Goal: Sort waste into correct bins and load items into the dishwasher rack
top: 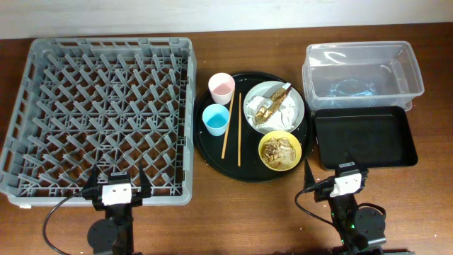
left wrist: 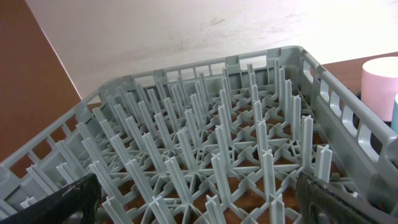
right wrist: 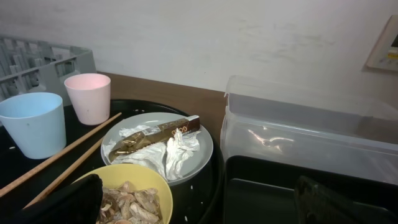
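Note:
The grey dishwasher rack (top: 99,113) fills the left; it also fills the left wrist view (left wrist: 205,143). On the round black tray (top: 212,152) stand a pink cup (top: 221,88), a blue cup (top: 214,119), two chopsticks (top: 233,126), a grey-green plate (top: 301,110) with white napkins (top: 282,113) and a brown-gold wrapper (top: 272,103), and a yellow bowl (top: 280,150) of tan scraps (right wrist: 127,202). The clear tub (top: 362,71) and black rectangular tray (top: 364,137) lie right. My left gripper (top: 116,183) is open at the rack's near edge. My right gripper (top: 337,176) is open, empty, near the bowl and rectangular tray.
The brown table (top: 233,219) runs along the front, where both arm bases stand. A pale wall lies behind the rack and tub. In the right wrist view the plate (right wrist: 202,149), pink cup (right wrist: 88,96) and blue cup (right wrist: 32,123) show ahead.

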You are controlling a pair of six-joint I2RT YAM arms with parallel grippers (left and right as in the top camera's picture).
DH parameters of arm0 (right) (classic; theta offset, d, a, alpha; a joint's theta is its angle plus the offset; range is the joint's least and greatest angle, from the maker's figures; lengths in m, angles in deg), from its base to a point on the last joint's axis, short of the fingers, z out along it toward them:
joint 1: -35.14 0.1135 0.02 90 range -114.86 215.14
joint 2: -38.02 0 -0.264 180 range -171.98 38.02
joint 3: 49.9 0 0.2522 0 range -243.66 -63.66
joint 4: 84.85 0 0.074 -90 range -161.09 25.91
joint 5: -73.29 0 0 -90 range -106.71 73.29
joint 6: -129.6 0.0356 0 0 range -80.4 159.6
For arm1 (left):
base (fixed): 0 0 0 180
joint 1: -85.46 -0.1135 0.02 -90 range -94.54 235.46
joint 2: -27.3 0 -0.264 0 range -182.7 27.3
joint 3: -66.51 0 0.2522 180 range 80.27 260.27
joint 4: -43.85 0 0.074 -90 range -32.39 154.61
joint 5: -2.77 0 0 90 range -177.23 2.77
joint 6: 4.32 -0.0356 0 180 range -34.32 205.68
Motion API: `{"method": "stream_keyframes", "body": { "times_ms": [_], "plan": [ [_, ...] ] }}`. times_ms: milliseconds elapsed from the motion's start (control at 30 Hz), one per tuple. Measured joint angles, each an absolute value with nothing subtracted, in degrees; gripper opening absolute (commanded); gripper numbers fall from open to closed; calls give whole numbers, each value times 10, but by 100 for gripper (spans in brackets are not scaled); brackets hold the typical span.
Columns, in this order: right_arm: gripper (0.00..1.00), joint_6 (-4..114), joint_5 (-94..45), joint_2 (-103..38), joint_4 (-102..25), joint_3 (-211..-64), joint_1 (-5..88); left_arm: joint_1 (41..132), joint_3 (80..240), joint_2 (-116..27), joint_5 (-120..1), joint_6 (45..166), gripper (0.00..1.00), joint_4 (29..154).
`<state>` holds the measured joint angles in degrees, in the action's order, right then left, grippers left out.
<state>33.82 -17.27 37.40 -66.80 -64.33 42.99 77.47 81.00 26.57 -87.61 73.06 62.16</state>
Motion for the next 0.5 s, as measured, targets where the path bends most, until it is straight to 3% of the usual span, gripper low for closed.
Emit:
{"method": "stream_keyframes", "body": {
  "times_ms": [500],
  "plan": [
    [98,338,-173,374,-668,-643,430,775,810,266,-883,730,99,622]
  ]
}}
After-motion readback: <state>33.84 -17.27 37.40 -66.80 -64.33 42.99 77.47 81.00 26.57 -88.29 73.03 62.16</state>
